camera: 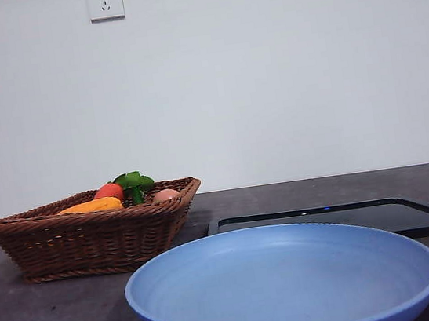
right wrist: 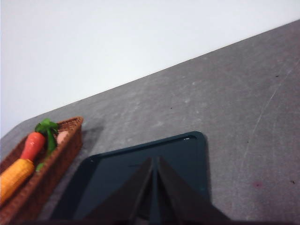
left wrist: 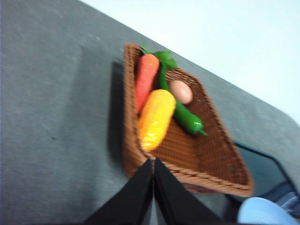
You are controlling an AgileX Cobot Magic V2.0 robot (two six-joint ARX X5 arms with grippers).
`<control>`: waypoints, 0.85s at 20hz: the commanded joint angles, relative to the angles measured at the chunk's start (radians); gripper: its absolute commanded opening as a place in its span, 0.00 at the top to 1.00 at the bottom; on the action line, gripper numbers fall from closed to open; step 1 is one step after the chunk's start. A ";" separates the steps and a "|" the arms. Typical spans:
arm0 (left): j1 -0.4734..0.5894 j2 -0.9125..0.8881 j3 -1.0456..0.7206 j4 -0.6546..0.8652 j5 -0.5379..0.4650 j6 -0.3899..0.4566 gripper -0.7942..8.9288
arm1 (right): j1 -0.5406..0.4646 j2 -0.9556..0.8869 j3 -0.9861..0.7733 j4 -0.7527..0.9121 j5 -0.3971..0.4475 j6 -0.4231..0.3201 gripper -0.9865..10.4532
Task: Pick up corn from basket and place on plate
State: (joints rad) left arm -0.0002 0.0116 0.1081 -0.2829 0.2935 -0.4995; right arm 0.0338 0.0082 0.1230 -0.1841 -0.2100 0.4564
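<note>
Left wrist view, corn (left wrist: 155, 118) beyond closed jaws

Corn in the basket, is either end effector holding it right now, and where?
Nothing is held. The corn lies free in the basket; the left end effector hangs over the table, short of the basket, jaws shut and empty.
</note>
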 commanded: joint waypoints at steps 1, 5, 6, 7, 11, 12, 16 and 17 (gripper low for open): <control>0.002 0.011 0.063 -0.034 0.022 -0.026 0.91 | 0.003 0.016 0.060 -0.032 -0.011 0.020 0.91; 0.002 0.046 0.138 -0.097 0.060 -0.023 0.91 | 0.003 0.066 0.154 -0.101 -0.041 -0.015 0.91; 0.002 0.060 0.158 -0.108 0.081 -0.016 0.91 | 0.003 0.085 0.181 -0.126 -0.056 -0.035 0.91; 0.002 0.077 0.178 -0.119 0.103 -0.008 0.91 | 0.003 0.110 0.211 -0.156 -0.076 -0.058 0.91; 0.002 0.161 0.255 -0.178 0.180 0.051 0.91 | 0.004 0.208 0.304 -0.264 -0.161 -0.128 0.91; 0.002 0.190 0.278 -0.204 0.199 0.082 0.91 | 0.003 0.240 0.328 -0.295 -0.191 -0.151 0.91; 0.000 0.296 0.361 -0.309 0.258 0.208 0.91 | 0.007 0.365 0.416 -0.415 -0.301 -0.246 0.91; -0.001 0.318 0.378 -0.330 0.270 0.228 0.91 | 0.011 0.392 0.433 -0.440 -0.319 -0.270 0.91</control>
State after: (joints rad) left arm -0.0006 0.3172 0.4679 -0.6090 0.5529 -0.3538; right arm 0.0399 0.3786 0.5339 -0.6140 -0.5117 0.2630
